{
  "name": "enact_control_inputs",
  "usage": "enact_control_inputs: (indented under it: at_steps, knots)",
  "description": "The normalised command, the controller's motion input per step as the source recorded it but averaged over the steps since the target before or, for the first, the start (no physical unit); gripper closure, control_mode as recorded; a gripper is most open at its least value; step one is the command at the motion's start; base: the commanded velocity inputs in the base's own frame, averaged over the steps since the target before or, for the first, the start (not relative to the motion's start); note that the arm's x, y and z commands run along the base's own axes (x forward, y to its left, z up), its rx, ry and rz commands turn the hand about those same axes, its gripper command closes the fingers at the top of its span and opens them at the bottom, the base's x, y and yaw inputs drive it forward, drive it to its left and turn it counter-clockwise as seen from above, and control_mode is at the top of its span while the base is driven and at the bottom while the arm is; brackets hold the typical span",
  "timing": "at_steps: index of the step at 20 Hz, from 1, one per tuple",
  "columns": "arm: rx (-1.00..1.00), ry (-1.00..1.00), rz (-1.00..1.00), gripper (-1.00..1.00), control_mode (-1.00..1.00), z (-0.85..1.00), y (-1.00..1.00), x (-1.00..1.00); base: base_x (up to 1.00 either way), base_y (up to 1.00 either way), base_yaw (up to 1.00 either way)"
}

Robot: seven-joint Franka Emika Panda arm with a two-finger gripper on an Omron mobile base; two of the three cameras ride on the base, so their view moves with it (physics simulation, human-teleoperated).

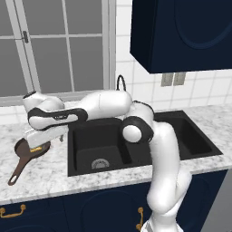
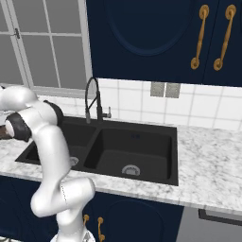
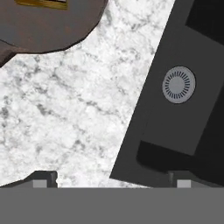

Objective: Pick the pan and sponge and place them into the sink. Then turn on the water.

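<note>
A white-and-grey marbled desk [image 1: 45, 179] runs across the scene above dark navy cabinet fronts with brass handles [image 1: 12, 210]. A tall black spring-neck faucet [image 2: 92, 101] stands at the far rim of the sink [image 2: 156, 163], with white wall tiles, a grey double outlet plate [image 2: 165, 89] and a grey-framed window [image 1: 54, 45] behind it. A navy wall cabinet [image 1: 181, 34] hangs over the right part of the desk. The robot's own white arm stretches leftward across the near-left basin in the left base view, hiding part of the sink's far edge.

The pan [image 1: 27, 156] lies on the desk just left of the sink: shallow, round, dark reddish-brown, its long thin brown handle pointing toward the near edge of the desk. The sponge [image 1: 40, 147], a small yellow block, sits inside the pan at its far side, mostly covered by the hand [image 1: 43, 138] in the left base view; in the hand view its yellow edge [image 3: 41, 3] shows at the top border on the pan's dull brown floor [image 3: 48, 26].

The sink is matte black, rectangular, with two basins, a centre divider and round ribbed silver drains [image 3: 179, 85].

The hand hovers over the desk between the pan and the sink, its fingers [image 3: 43, 179] spread wide and pinching nothing.
</note>
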Motion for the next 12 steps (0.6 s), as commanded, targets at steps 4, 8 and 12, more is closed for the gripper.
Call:
enact_control_inputs:
  at_steps: [4, 8, 12]
  knots:
    - [0.22, -0.14, -0.16, -1.0, -1.0, 0.15, -0.06, -0.5, 0.0, 0.0, 0.0]
    - [0.23, 0.02, -0.29, -1.0, -1.0, 0.27, 0.16, -0.19, 0.0, 0.0, 0.0]
    - [0.2, 0.19, -0.33, -1.0, -1.0, 0.27, 0.06, -0.32, 0.0, 0.0, 0.0]
